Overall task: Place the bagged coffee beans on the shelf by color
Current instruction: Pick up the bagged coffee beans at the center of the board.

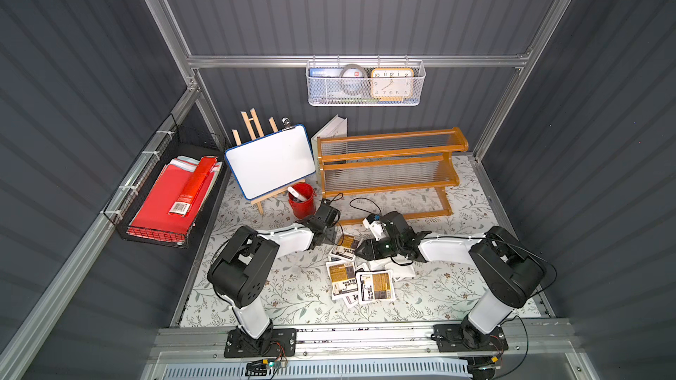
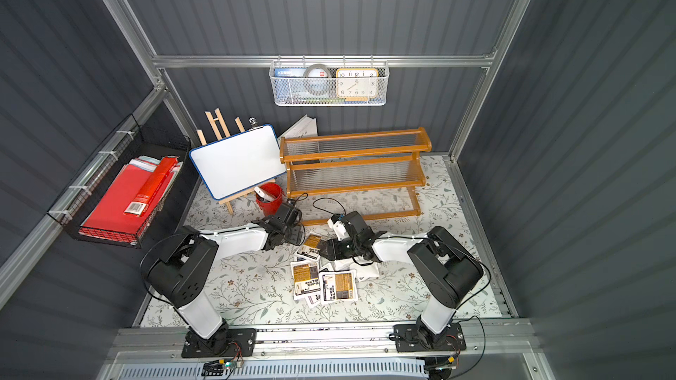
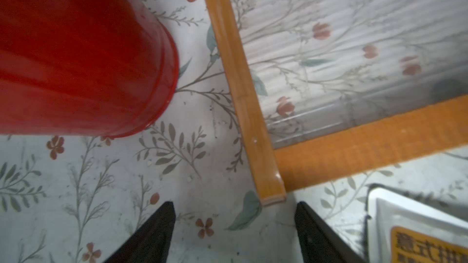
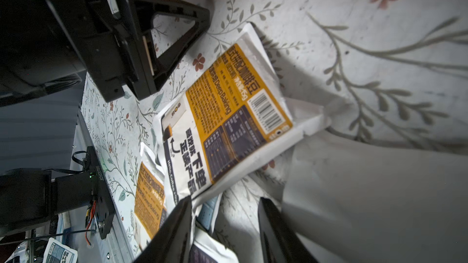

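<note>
The coffee pouches (image 1: 375,285) lie heaped mid-table, likely light, soft and slick; pinch a sealed edge. The right gripper (image 4: 225,202) hangs half open above them, pinching nothing visible. The left gripper (image 3: 235,207) gapes wide, empty. The 3-tier shelf (image 1: 387,168) stands bare behind.

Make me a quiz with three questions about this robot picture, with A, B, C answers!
1. Where is the red cup?
A) between the whiteboard easel and the shelf
B) in the wall basket
C) on the shelf's top tier

2. What colour are the labels on the two front face-up bags?
A) green
B) amber
C) pink

3. How is the left pincer?
A) shut on a bag
B) shut on the cup
C) open, holding nothing

Answers:
1 A, it stands on the mat between them.
2 B, both labels are amber with black text.
3 C, its fingers stand apart with only mat between them.
</note>
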Robot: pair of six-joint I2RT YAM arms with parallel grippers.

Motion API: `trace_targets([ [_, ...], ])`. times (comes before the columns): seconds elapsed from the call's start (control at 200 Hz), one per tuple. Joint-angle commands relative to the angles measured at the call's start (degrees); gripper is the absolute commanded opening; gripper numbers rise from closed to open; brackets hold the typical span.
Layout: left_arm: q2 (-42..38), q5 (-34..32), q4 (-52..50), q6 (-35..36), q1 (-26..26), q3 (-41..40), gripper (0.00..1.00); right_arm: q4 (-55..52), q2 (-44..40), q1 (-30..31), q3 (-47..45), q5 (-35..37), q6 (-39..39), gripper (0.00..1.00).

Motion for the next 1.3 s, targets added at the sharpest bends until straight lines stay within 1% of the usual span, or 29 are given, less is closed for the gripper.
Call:
trace_targets([
  [0.0,0.80,-5.33,-2.68,-3.30,1.01,1.67,0.78,1.07,-1.20,0.17,-0.49,-1.30,-0.07,0.48],
  [0.135,1.09,-3.06,-2.94,-2.66,1.42,1.81,0.79,1.91,0.11,0.21,-0.04,-6.00,0.28,0.48],
  [0.205,0.42,-1.85,-2.78,-2.25,1.42,1.64,0.79,1.81,1.08,0.24,0.28,-6.91,0.51,0.48],
  [0.435,-2.26,7.96,-3.13,1.56,1.42,1.86,0.79,2.11,2.42,0.18,0.66,-7.36,0.49,0.48],
  [0.495,-2.61,10.01,-3.04,5.13,1.42,1.72,0.79,2.55,2.75,0.25,0.74,-7.86,0.46,0.48],
  [0.6,-3.14,14.04,-3.70,5.79,1.33,1.14,0.78,2.76,3.51,0.19,1.34,-8.41,0.13,0.48],
  [0.74,-2.33,17.30,-4.44,6.31,1.29,0.64,0.74,3.43,4.63,0.22,2.44,-8.58,-0.40,0.48],
  [0.936,-1.52,20.37,-3.88,7.54,0.99,-0.03,0.62,4.17,6.62,0.22,5.08,-8.97,-1.09,0.43],
  [1.001,-1.27,20.96,-3.65,7.79,0.98,-0.03,0.61,4.69,7.06,0.18,5.52,-8.95,-1.12,0.40],
  [1.026,-1.09,21.13,-3.59,7.90,0.98,-0.11,0.61,4.81,7.23,0.17,5.65,-9.07,-1.22,0.36],
  [1.096,-0.86,21.52,-3.41,8.07,0.90,-0.02,0.61,5.03,7.96,0.22,6.17,-9.94,-1.40,0.15],
  [1.171,-0.76,21.19,-3.05,8.08,0.90,0.20,0.62,5.13,8.43,0.20,6.19,-10.02,-1.14,0.01],
  [1.186,-0.78,21.11,-2.95,8.08,0.90,0.25,0.63,5.09,8.40,0.19,6.19,-9.88,-1.14,0.00],
  [1.296,-1.55,21.13,-2.26,8.25,0.85,0.83,0.68,4.81,7.38,0.19,5.35,-7.69,-1.42,0.00],
])
